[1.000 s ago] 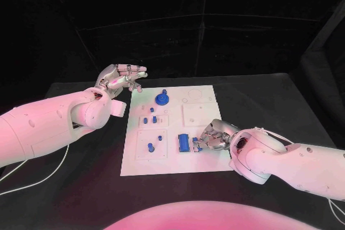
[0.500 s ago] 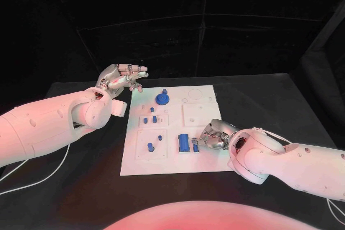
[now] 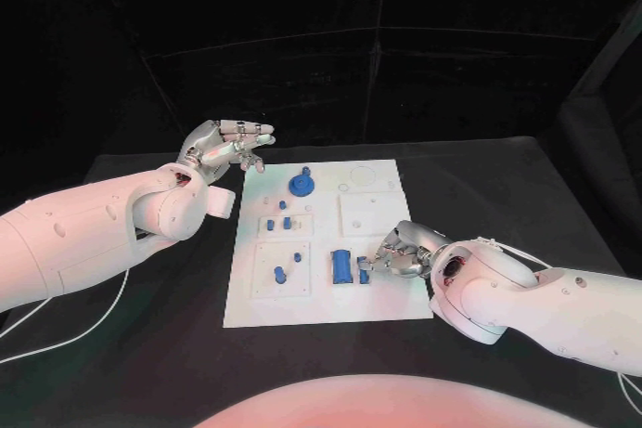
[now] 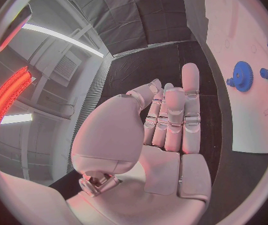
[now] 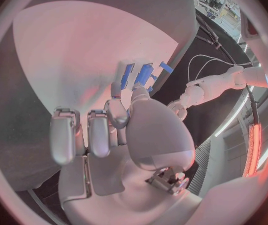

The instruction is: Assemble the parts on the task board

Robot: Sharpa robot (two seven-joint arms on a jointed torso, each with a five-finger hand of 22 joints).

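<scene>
White board (image 3: 381,303) on a black tabletop (image 3: 535,187); blue parts (image 3: 342,265), one a blue gear (image 3: 303,182); white arms, silver fingers (image 3: 238,131).

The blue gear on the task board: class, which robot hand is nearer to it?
Left. The left robot hand hovers just off the board's far left corner, close to the blue gear. The right robot hand is further down the task board, by the blue blocks.

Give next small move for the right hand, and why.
Probably ease the right hand down to press the narrow blue part home beside the larger blue block: its fingertips sit at that part on the task board, while the left hand hovers off the board holding nothing.
</scene>
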